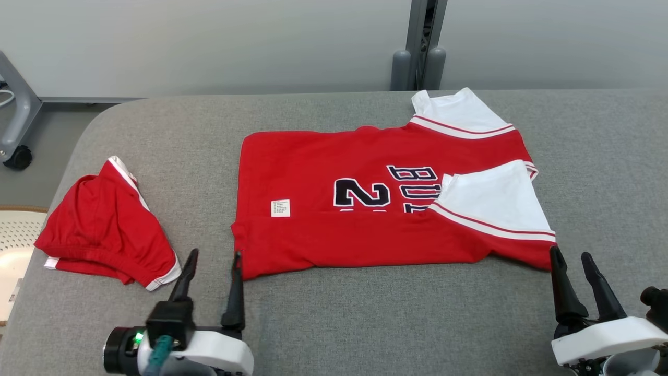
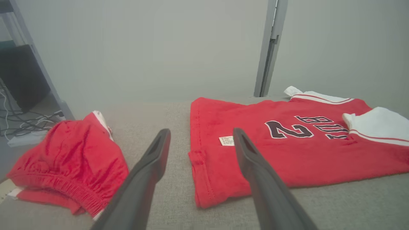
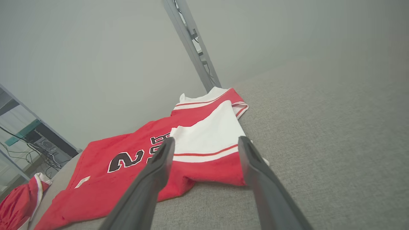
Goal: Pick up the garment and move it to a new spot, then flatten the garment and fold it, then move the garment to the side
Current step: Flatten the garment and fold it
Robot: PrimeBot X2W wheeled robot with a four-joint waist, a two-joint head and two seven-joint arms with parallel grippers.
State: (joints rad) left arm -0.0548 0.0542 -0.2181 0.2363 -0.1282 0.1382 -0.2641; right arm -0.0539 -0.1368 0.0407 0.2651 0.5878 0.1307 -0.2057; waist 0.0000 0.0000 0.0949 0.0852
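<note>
Now left gripper [image 1: 216, 253] and right gripper [image 1: 569, 251] hover wide-jawed at the near corners of the red-and-white fabric jersey [image 1: 323, 167], seemingly set to fold it.

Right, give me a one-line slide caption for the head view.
Partly folded red jersey on the grey table, red shorts apart to its left, both arms' jaws open at its near corners.

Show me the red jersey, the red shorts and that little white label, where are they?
red jersey [image 1: 308, 162]: head view, on its plain red body, left of the number.
red shorts [image 1: 104, 224]: head view, middle of the crumpled red cloth.
white label [image 1: 280, 208]: head view, centre of the tag.
</note>
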